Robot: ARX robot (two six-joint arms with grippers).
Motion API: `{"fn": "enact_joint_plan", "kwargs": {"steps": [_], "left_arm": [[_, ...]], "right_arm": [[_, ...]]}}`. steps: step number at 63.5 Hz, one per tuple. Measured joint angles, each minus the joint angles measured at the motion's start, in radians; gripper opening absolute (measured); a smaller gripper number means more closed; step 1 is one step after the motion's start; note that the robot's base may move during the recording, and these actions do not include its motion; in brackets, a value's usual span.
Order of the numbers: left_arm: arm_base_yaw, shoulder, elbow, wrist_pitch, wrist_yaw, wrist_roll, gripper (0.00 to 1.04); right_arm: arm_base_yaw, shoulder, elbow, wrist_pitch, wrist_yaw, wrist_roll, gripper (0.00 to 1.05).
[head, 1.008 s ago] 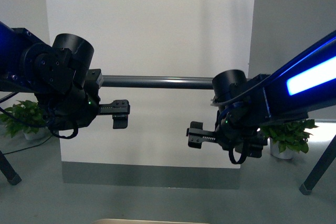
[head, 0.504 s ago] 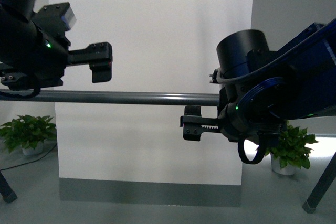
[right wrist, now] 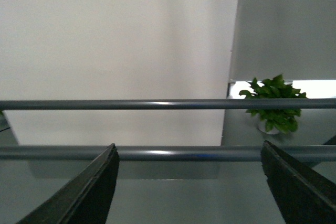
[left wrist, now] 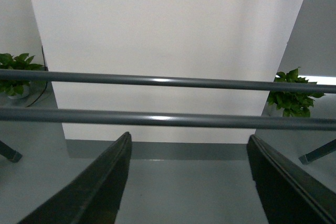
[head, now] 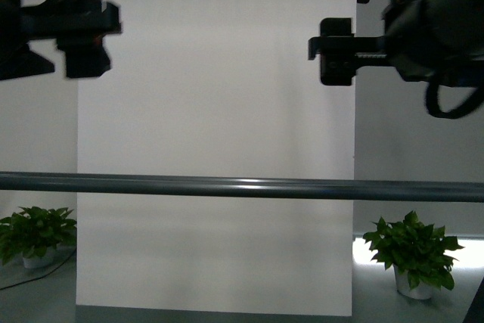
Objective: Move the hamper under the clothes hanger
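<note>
The hamper is out of view in every frame. Of the clothes hanger I see a long dark grey round bar (head: 242, 187) running level across the front view; two such bars (left wrist: 168, 82) show in the left wrist view and two (right wrist: 157, 104) in the right wrist view. My left gripper (head: 85, 32) is high at the upper left, above the bar, open and empty. At the upper right my right gripper (head: 336, 51) is also raised above the bar, open with nothing in it. Both wrist views look between spread fingers (left wrist: 100, 187) (right wrist: 302, 187) at the bars and the grey floor.
A white panel (head: 215, 111) stands behind the rack. Potted plants sit on the floor at the left (head: 34, 234) and right (head: 412, 251). Slanted rack feet (left wrist: 317, 152) (left wrist: 9, 152) rest on the grey floor (left wrist: 184, 192).
Both grippers have risen from beside the bar to well above it. The bar has dropped lower in the front view, and the beige edge seen a second ago at the bottom is gone.
</note>
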Motion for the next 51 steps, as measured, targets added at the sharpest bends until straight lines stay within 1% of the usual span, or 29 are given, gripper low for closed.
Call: {"fn": "enact_joint_plan", "kwargs": {"steps": [2, 3, 4, 6, 7, 12, 16, 17, 21, 23, 28, 35, 38, 40, 51], "left_arm": [[0.006, -0.016, -0.038, 0.018, 0.000, 0.001, 0.59], [0.013, -0.031, -0.075, 0.035, 0.001, 0.002, 0.55], [0.021, -0.044, -0.112, 0.052, 0.006, 0.004, 0.52], [0.035, -0.064, -0.185, 0.082, 0.008, 0.005, 0.44], [0.041, -0.074, -0.219, 0.096, 0.011, 0.005, 0.41], [0.051, -0.103, -0.317, 0.134, 0.026, 0.007, 0.30], [0.058, -0.141, -0.398, 0.168, 0.045, 0.008, 0.19], [0.060, -0.147, -0.409, 0.174, 0.048, 0.008, 0.18], [0.071, -0.203, -0.493, 0.214, 0.060, 0.009, 0.03], [0.078, -0.229, -0.530, 0.230, 0.062, 0.010, 0.03], [0.091, -0.268, -0.591, 0.252, 0.072, 0.011, 0.03], [0.105, -0.315, -0.669, 0.272, 0.084, 0.012, 0.03], [0.134, -0.340, -0.702, 0.276, 0.135, 0.012, 0.03], [0.148, -0.354, -0.719, 0.278, 0.149, 0.015, 0.03], [0.174, -0.431, -0.798, 0.285, 0.151, 0.016, 0.03]], "right_arm": [[-0.010, -0.042, -0.058, 0.024, -0.027, 0.000, 0.74], [-0.013, -0.056, -0.077, 0.034, -0.035, 0.000, 0.72], [-0.023, -0.094, -0.139, 0.064, -0.057, 0.000, 0.67], [-0.042, -0.137, -0.222, 0.105, -0.074, 0.000, 0.60], [-0.047, -0.146, -0.243, 0.114, -0.077, 0.001, 0.58], [-0.083, -0.200, -0.387, 0.171, -0.102, 0.001, 0.46], [-0.107, -0.230, -0.481, 0.205, -0.117, 0.001, 0.37], [-0.116, -0.243, -0.515, 0.218, -0.122, 0.001, 0.33], [-0.144, -0.301, -0.634, 0.264, -0.153, 0.001, 0.19], [-0.155, -0.331, -0.681, 0.285, -0.170, 0.001, 0.12], [-0.175, -0.383, -0.754, 0.317, -0.194, -0.001, 0.01], [-0.203, -0.446, -0.851, 0.347, -0.218, 0.001, 0.02], [-0.216, -0.469, -0.892, 0.356, -0.227, 0.001, 0.02], [-0.221, -0.478, -0.907, 0.359, -0.231, 0.001, 0.02], [-0.255, -0.566, -1.010, 0.375, -0.268, 0.001, 0.02]]}}
